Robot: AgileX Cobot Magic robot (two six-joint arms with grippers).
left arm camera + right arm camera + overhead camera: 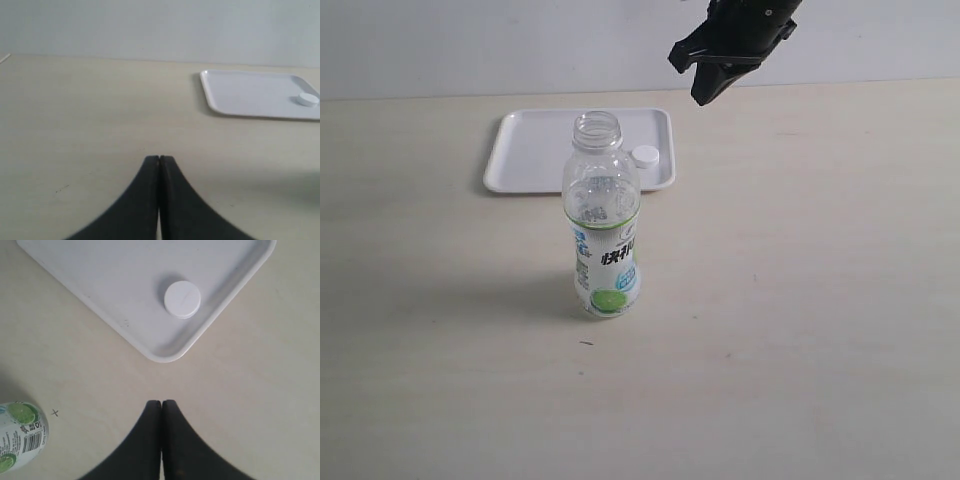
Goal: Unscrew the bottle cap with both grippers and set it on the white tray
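The clear bottle (603,230) with the lime label stands upright on the table, its neck open and capless; its lower part shows in the right wrist view (20,435). The white bottle cap (645,155) (307,99) (182,299) lies flat on the white tray (530,150) (250,92) (100,280), near the tray's right front corner. My right gripper (698,80) (161,404) hangs above the table just right of the tray, shut and holding nothing. My left gripper (159,159) is shut and empty, high over bare table with the tray far ahead; the exterior view does not show it.
The pale wooden table (800,300) stretches all round the bottle and tray. A light wall (470,40) closes off the table's far edge behind the tray.
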